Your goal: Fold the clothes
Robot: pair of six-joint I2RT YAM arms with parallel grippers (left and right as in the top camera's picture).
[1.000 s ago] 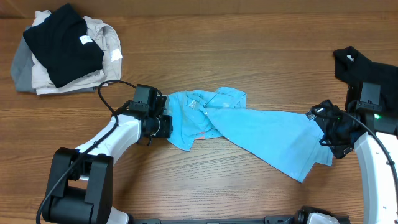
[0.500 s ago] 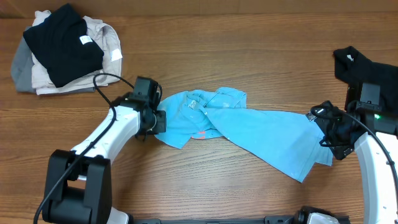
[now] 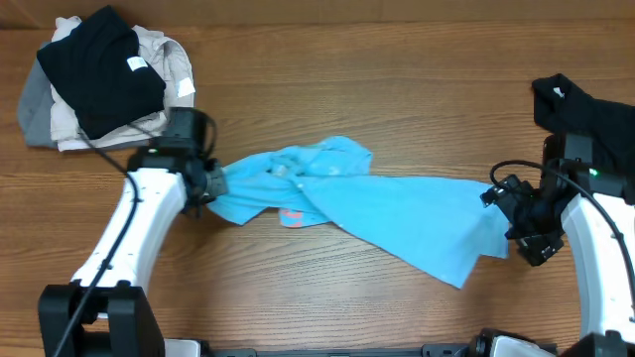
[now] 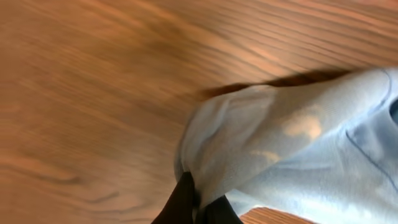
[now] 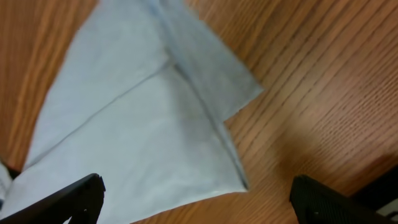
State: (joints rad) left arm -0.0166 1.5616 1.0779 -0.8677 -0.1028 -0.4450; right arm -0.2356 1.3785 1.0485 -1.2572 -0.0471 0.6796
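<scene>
Progress: early. The light blue T-shirt point(image 3: 397, 213) lies rumpled and diagonal across the middle of the table point(image 3: 397, 79), with no fold made yet.
Done pile: a stack topped by a black shirt point(image 3: 99, 69) sits at the far-left corner — folded, it seems.
Left gripper point(image 3: 211, 185): clamped on the T-shirt's left end.
Right gripper point(image 3: 509, 222): fingers spread, over the right hem.
Change: the left arm has drawn its end leftward — the cloth is now stretched longer.

Left wrist view blurred, T-shirt point(image 3: 417, 213) print too small to read, black shirt point(image 3: 595, 111) cut by right edge
</scene>
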